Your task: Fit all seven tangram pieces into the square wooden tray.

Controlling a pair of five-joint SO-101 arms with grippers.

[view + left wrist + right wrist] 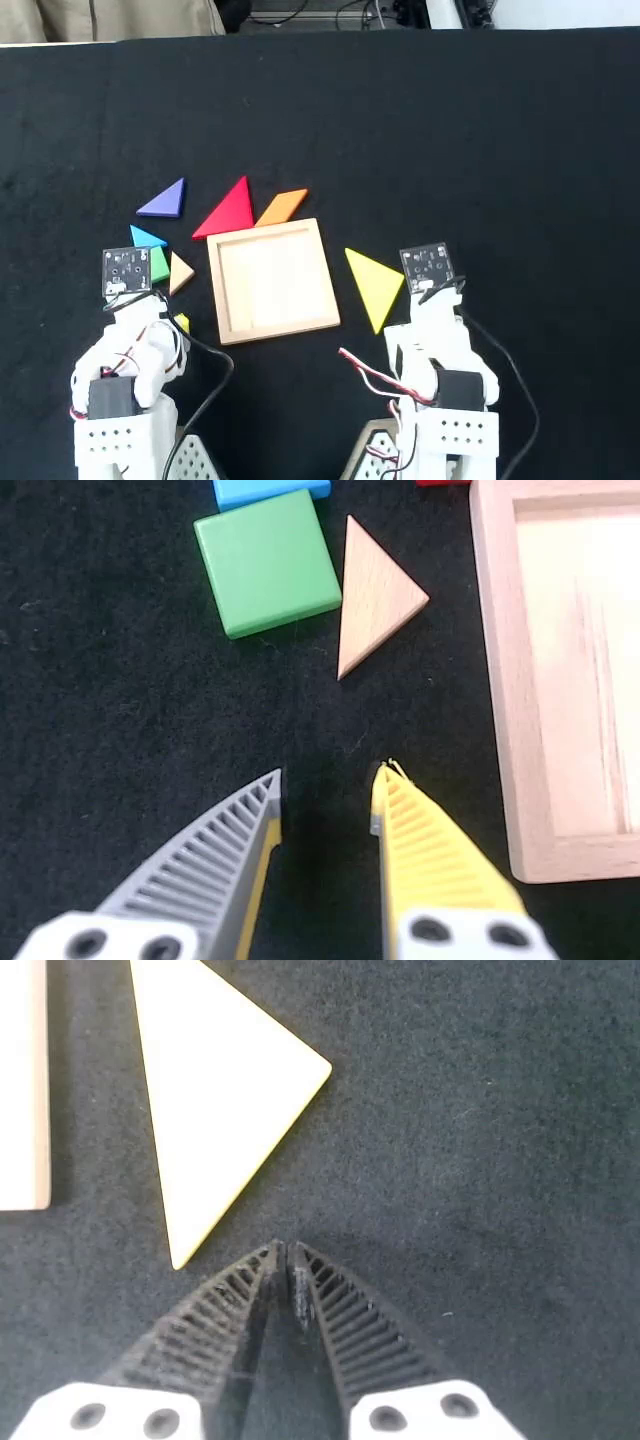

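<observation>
**– What's under you?**
– A black, felt-like tabletop, with dark cables beyond its far edge. The square pale wooden tray lies flat between my arms.

**– And the pieces?**
– On the cloth, outside the tray. A smooth green square and a bare-wood triangle lie ahead of my left gripper, its ribbed fingers parted. A large yellow triangle lies before my right gripper, fingers pressed together.

Left claw parted (right claw pressed closed).
</observation>
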